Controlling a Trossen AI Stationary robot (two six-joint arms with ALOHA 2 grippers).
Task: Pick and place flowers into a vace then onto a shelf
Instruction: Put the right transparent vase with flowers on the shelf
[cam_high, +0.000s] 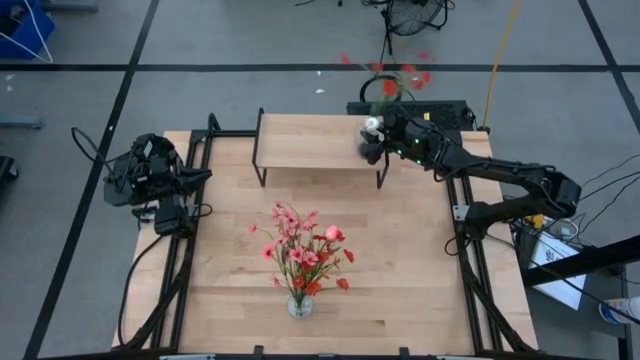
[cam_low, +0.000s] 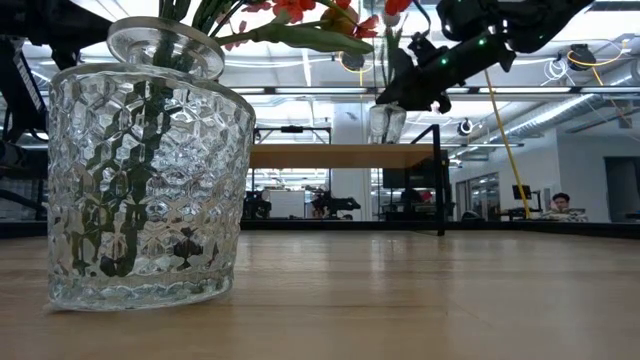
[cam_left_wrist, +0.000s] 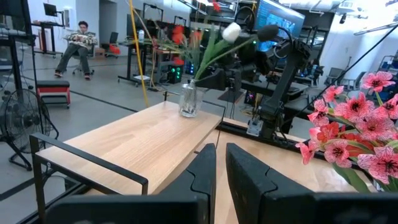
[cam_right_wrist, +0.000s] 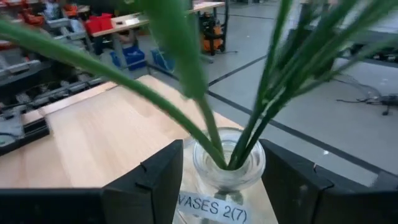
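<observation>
A small clear vase (cam_right_wrist: 227, 167) labelled "VASES 2(7)" holds green stalks with red blossoms (cam_high: 400, 82) and a white bud (cam_left_wrist: 231, 31). It is upright at the right end of the shelf (cam_high: 315, 140), whose light wooden board stands on black legs at the table's far edge. My right gripper (cam_high: 373, 148) is shut on this vase. A larger cut-glass vase (cam_low: 140, 190) stands on the table's near middle with pink and red flowers (cam_high: 305, 248) in it. My left gripper (cam_left_wrist: 221, 171) waits, slightly open, at the table's left edge. My right gripper pinches the small vase's body (cam_right_wrist: 200, 171) just below the rim, with one finger (cam_right_wrist: 163, 180) on each side. It reaches in from the table's right side, slanting down. The vase is upright, its base (cam_left_wrist: 188, 114) at the shelf board; whether it rests there I cannot tell.
The shelf board (cam_left_wrist: 149, 140) is bare left of the small vase. The big vase's flowers lean toward the far edge over the table's middle. Black frame rails (cam_high: 190, 250) run along the table's left and right sides. A person (cam_left_wrist: 78, 40) sits far off in the room.
</observation>
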